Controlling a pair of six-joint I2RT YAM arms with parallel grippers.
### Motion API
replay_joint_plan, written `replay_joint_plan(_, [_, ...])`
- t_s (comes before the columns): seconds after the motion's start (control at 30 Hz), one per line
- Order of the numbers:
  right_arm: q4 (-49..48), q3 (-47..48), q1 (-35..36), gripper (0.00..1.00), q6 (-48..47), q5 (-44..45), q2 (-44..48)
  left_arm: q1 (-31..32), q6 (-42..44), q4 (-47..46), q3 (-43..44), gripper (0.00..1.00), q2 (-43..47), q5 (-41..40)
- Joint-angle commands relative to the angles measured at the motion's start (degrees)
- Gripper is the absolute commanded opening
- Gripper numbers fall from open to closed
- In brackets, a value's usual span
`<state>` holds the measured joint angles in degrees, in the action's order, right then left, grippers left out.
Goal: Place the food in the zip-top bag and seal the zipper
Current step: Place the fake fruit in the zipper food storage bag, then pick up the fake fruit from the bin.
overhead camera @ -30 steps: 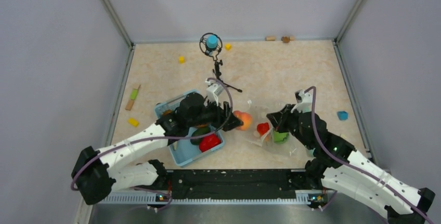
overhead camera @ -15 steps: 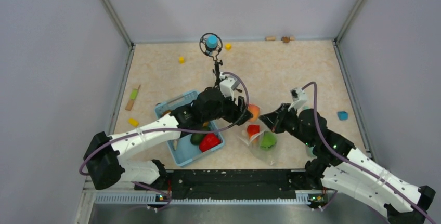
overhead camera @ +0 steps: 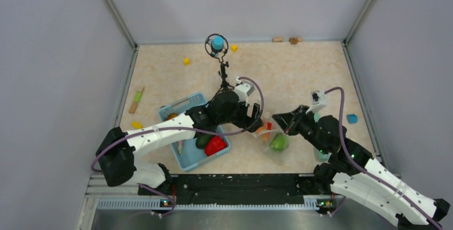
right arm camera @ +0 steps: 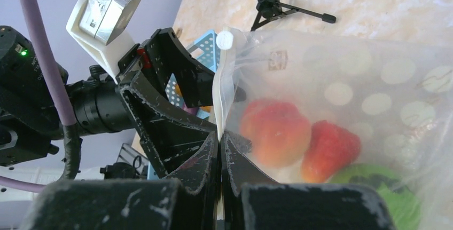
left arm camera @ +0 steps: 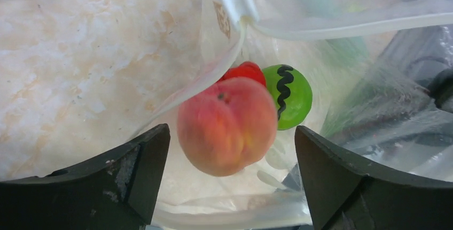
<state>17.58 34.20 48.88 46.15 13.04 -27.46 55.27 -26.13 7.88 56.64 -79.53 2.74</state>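
The dotted clear zip-top bag (overhead camera: 278,147) lies right of the basket with its mouth held open. My right gripper (overhead camera: 283,120) is shut on the bag's pale zipper strip (right arm camera: 220,96) and holds that edge up; the jaws (right arm camera: 220,136) pinch it. My left gripper (overhead camera: 255,120) is open over the mouth. An orange-pink peach (left arm camera: 227,125) hangs blurred between its fingers, touching neither. A red piece (left arm camera: 243,71) and a bright green fruit (left arm camera: 291,95) lie inside the bag. A red pepper (overhead camera: 215,145) and a dark green piece (overhead camera: 203,141) lie in the basket.
The light blue basket (overhead camera: 184,106) sits under my left arm. A small tripod with a blue-topped microphone (overhead camera: 218,46) stands behind it. Yellow cubes (overhead camera: 186,60), a green-and-orange stick (overhead camera: 137,100) and a blue block (overhead camera: 351,118) lie scattered.
My left gripper carried the peach from beside the bag to its mouth and opened; the peach is now loose. My right gripper rose slightly, still holding the bag's edge.
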Motion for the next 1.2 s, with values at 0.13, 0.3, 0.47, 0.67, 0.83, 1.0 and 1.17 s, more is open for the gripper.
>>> replay_joint_plan(0.13, [0.1,1.2,-0.4,0.00,-0.1,2.8,0.1,0.8,1.2,-2.8,2.3,0.97,2.4,5.7])
replay_joint_plan(0.3, [0.7,0.8,-0.3,0.00,-0.3,4.0,0.6,0.8,1.8,-1.8,1.6,0.97,5.9,5.4])
replay_joint_plan(0.47, [1.2,0.6,-0.4,0.00,-1.4,6.0,0.7,0.9,1.8,-0.3,-1.9,0.97,12.3,0.0])
replay_joint_plan(0.67, [2.3,1.3,-0.4,0.00,-2.8,6.7,0.6,0.9,-2.3,1.9,-8.8,0.97,20.8,-18.3])
replay_joint_plan(0.83, [2.5,1.1,-0.4,0.00,-3.0,7.6,0.4,0.7,-9.1,8.6,-11.3,0.97,25.2,-33.6])
replay_joint_plan(1.0, [2.6,1.2,-0.4,0.00,-3.5,7.1,-0.9,0.0,-23.6,21.7,-10.1,0.97,23.7,-47.2])
replay_joint_plan(1.17, [2.6,1.4,-0.3,0.00,-4.1,6.7,-1.8,-1.5,-31.9,30.3,-9.1,0.97,21.5,-51.5])
